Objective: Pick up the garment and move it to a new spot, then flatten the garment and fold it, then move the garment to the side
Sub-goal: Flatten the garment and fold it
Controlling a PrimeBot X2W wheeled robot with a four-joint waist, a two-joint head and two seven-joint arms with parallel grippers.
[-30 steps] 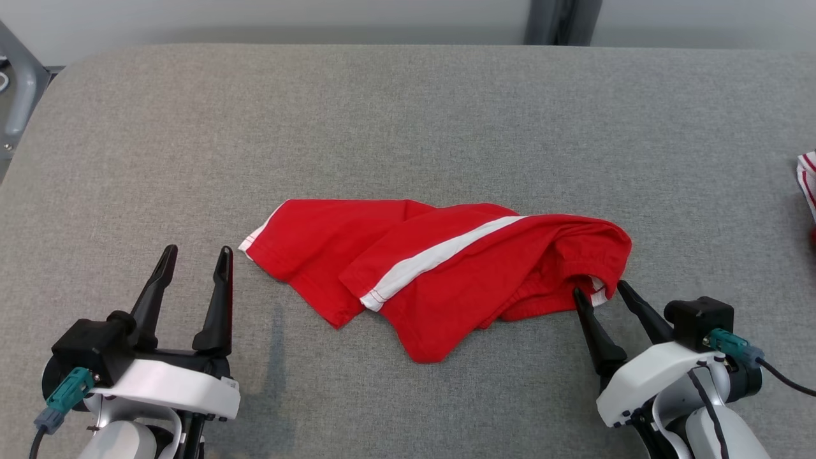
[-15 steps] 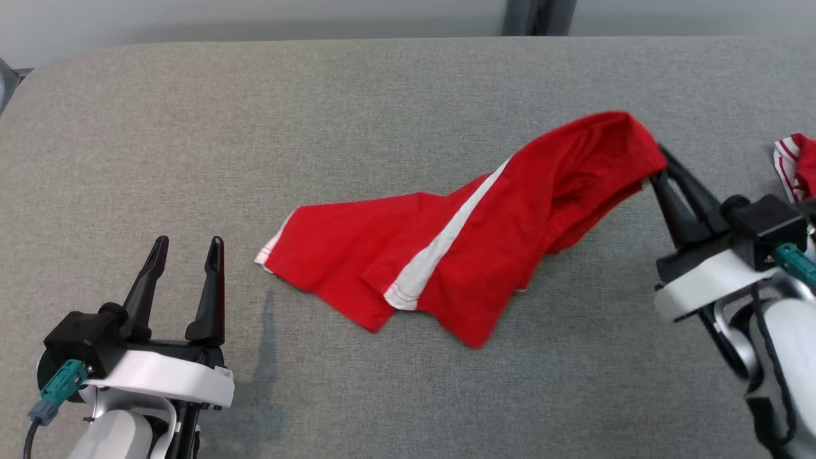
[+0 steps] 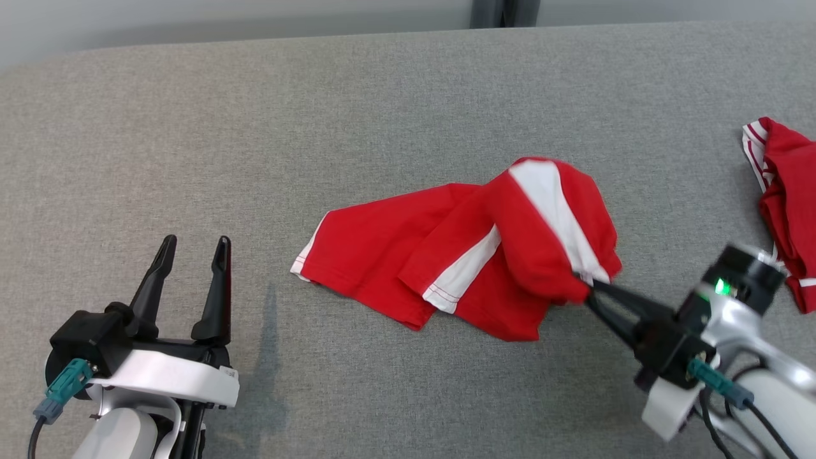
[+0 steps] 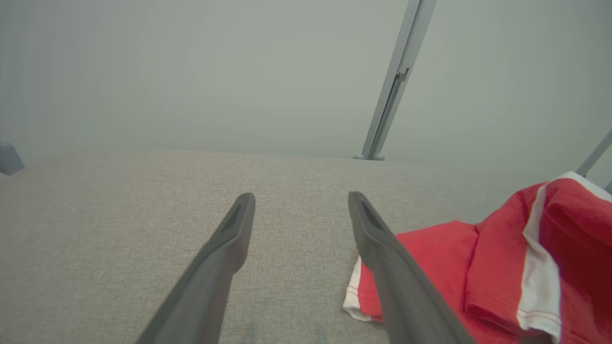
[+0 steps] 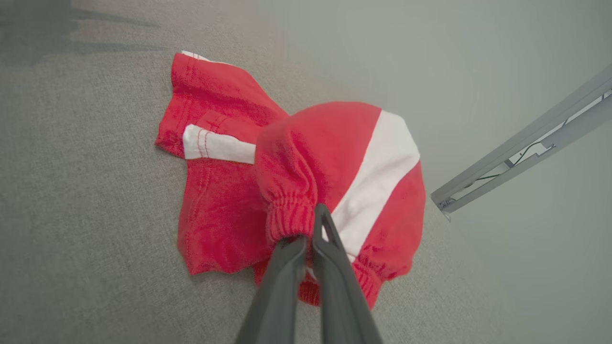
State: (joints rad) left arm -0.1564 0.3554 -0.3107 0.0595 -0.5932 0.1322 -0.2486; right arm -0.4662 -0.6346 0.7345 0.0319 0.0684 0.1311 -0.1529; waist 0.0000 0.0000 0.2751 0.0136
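Red cloth with a white side stripe, the garment point(image 3: 395, 255) lies on the grey fabric-covered worktop point(image 3: 382, 95) between the two hands. The right hand point(image 3: 590, 287) has its two dark fingers pressed together on the gathered elastic waistband. That end is raised off the worktop into a rounded hump just beyond the fingertips. The rest of the garment trails away from the right hand toward the left one and lies mostly flat, with one leg folded over the other. Its white-trimmed hem is the part farthest from the grip.

In the right wrist view the right hand point(image 5: 313, 227) pinches the waistband. The white stripe runs up over the hump of the garment point(image 5: 215, 205) straight ahead of the fingers, and the flat leg spreads out to their left on the worktop point(image 5: 71, 215).

The left hand point(image 3: 194, 245) has its fingers spread wide and holds nothing. The garment's hem lies ahead of it, off to its right and apart from it. In the left wrist view the left hand point(image 4: 301, 198) points across the bare worktop point(image 4: 119, 215), with the garment point(image 4: 478, 267) beside its right finger.

A second red cloth point(image 3: 787, 210) with white stripes lies on the outer side of the right hand, apart from the held garment. A grey metal post point(image 4: 392, 95) stands past the far edge of the worktop.
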